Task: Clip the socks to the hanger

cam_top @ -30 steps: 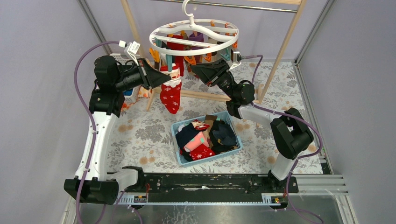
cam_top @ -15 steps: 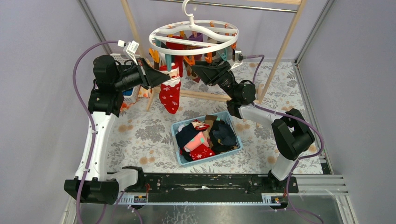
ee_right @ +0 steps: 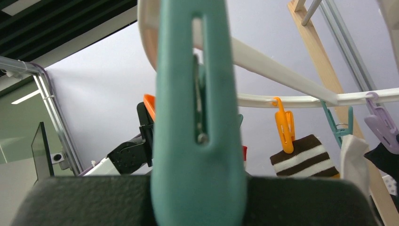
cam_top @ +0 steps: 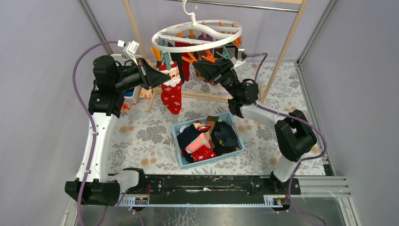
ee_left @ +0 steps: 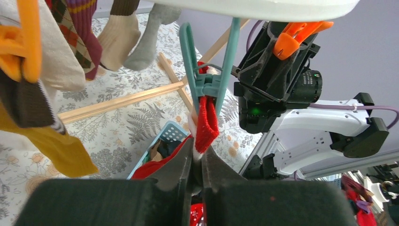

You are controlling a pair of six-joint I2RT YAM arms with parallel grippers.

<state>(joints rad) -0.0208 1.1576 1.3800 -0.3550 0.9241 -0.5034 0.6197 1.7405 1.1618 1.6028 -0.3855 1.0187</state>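
Red sock (ee_left: 206,125) is held by its cuff in the closed left gripper (ee_left: 196,162), under a teal clip (ee_left: 207,84) of the hanger (ee_left: 263,5). Right gripper (cam_top: 203,66) is closed on a teal clip. Cuff should be kept deep in the clip until bitten.

- Tabletop (cam_top: 150,136): covered by a grey floral cloth.
- Blue bin (cam_top: 221,157): sits right of centre, turned askew to the edges, and is filled with socks (cam_top: 203,141).
- Wooden frame (cam_top: 202,97): its foot bar rests across the far half, behind the bin.
- White basket (cam_top: 131,96): sits at far left, partly hidden.
- Black rail (cam_top: 207,183): runs along the near edge, carrying both arm bases.
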